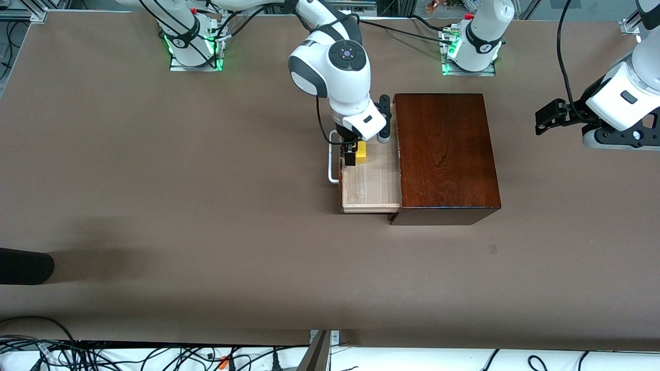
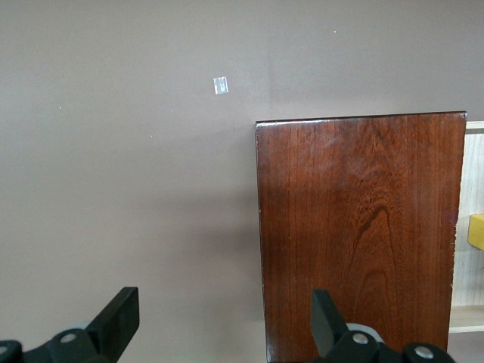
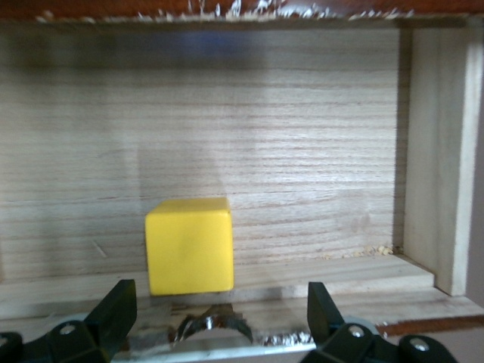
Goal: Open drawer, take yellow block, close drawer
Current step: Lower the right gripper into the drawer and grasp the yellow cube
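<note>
The dark mahogany box [image 1: 443, 154] stands mid-table, and its drawer [image 1: 371, 188] is pulled out toward the right arm's end. The white handle [image 1: 332, 167] is on the drawer front. The yellow block [image 1: 361, 152] sits on the pale tray floor just inside the drawer front. My right gripper [image 1: 353, 153] hangs open over the drawer front, beside the block. In the right wrist view the block [image 3: 189, 246] lies on the tray [image 3: 302, 151] just past the open gripper [image 3: 218, 310]. My left gripper [image 1: 546, 118] waits open in the air toward the left arm's end. Its wrist view shows the gripper [image 2: 223, 310], the box [image 2: 359, 227] and the block's edge [image 2: 476, 231].
A small pale tape patch [image 1: 493, 249] lies on the brown table nearer the front camera than the box. It also shows in the left wrist view [image 2: 220, 85]. A black object [image 1: 23, 265] pokes in at the right arm's end. Cables run along the table's near edge.
</note>
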`<state>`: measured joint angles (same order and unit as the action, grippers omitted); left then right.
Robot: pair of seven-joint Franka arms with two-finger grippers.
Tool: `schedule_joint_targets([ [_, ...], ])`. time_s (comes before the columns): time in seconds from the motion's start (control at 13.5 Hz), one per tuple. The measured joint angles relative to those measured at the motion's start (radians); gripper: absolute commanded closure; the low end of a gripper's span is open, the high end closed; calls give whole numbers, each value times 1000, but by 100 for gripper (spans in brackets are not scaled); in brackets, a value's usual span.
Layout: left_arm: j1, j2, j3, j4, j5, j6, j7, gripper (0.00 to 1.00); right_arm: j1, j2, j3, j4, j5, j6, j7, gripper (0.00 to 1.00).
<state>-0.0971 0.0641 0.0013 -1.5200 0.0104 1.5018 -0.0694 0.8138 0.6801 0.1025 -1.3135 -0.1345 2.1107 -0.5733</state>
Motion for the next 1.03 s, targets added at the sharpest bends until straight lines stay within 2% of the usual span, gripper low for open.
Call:
schedule_joint_targets([
  [0.52, 0, -2, -5, 0, 0, 0, 0, 0, 13, 44, -1, 1, -19, 33, -4, 0],
  [1.03, 0, -2, -13, 0, 0, 0, 55, 0, 14, 44, -10, 30, -20, 31, -17, 0],
])
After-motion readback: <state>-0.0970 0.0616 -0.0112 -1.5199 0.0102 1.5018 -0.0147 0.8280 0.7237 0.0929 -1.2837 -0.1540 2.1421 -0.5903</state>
